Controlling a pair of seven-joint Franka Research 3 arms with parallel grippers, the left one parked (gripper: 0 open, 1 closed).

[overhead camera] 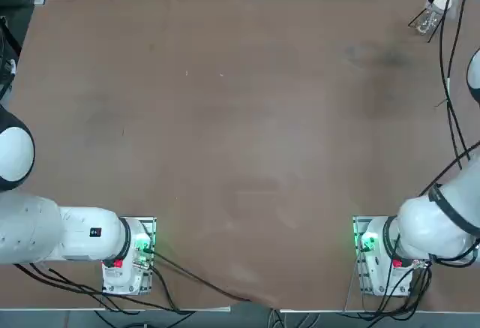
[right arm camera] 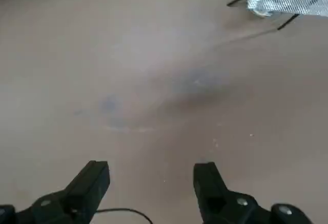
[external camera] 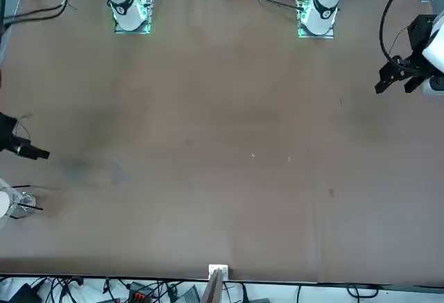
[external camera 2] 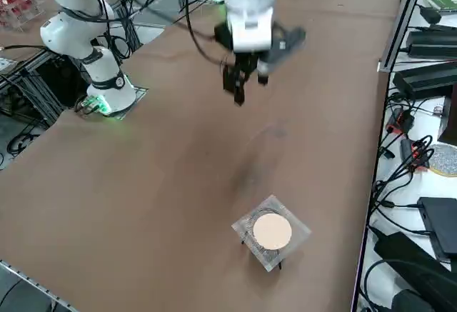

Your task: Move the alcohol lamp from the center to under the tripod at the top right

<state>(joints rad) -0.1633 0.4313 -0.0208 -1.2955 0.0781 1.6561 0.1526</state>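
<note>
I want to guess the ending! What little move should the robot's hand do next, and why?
Probably just lift the right hand away and rest. It hangs open and empty, apart from the tripod, and a glassy shape, likely the alcohol lamp, already seems to sit under it.

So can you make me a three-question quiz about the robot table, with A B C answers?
1. Where does the tripod stand in the top view?
A. at the table's far right corner
B. in the middle of the table
C. beside the left arm's base

2. What colour is the round disc on top of the tripod?
A. bright green
B. pale, whitish
C. black

3. How are the right gripper's fingers?
A. clamped on a glass lamp
B. pressed together
C. apart, with nothing between them

Answers: 1 A, it sits by the far right edge. 2 B, the right side view shows a pale disc on a shiny mesh. 3 C, the wrist view shows bare table between the two fingers.
</note>
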